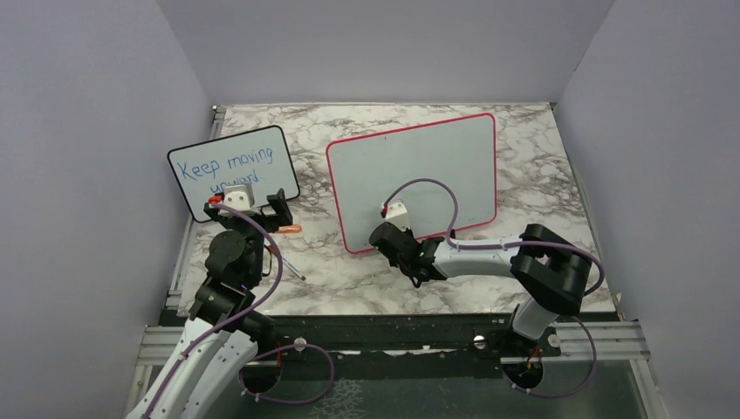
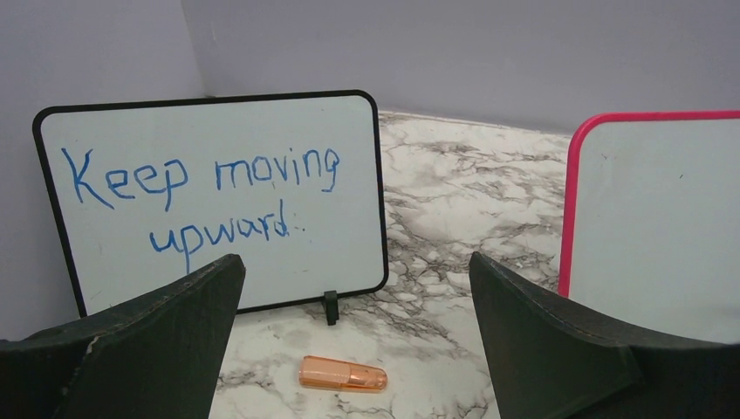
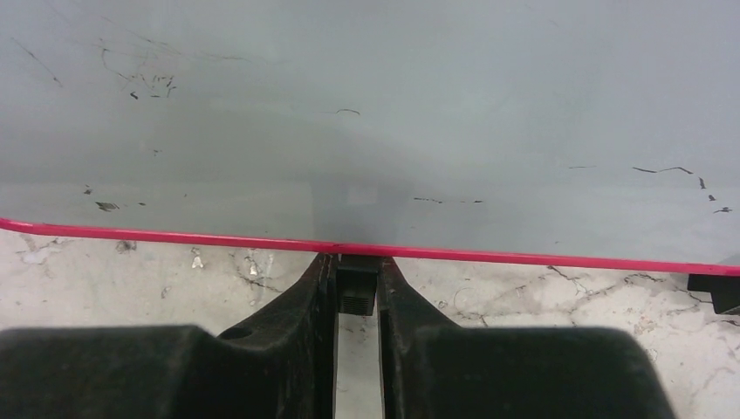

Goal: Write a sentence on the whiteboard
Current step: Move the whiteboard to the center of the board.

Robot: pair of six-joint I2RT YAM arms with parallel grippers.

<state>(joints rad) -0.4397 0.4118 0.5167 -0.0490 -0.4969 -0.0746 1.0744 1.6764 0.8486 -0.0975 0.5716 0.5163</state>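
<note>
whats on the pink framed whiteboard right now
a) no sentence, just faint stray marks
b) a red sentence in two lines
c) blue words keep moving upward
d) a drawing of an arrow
a: the whiteboard has a bare surface with only a few faint dark specks in the right wrist view, while the blue words are on the black-framed board.

Light even and diffuse from above, with a cool lavender cast off the walls (image 1: 87,131); shadows on the table (image 1: 349,279) soft and faint. Top view sharp throughout, its walls splaying outward toward the edges. In both wrist views the near fingers (image 2: 148,349) read as black, soft-edged masses, and the whiteboard (image 3: 366,105) carries a dull grey sheen darkening toward its lower edge.
</note>
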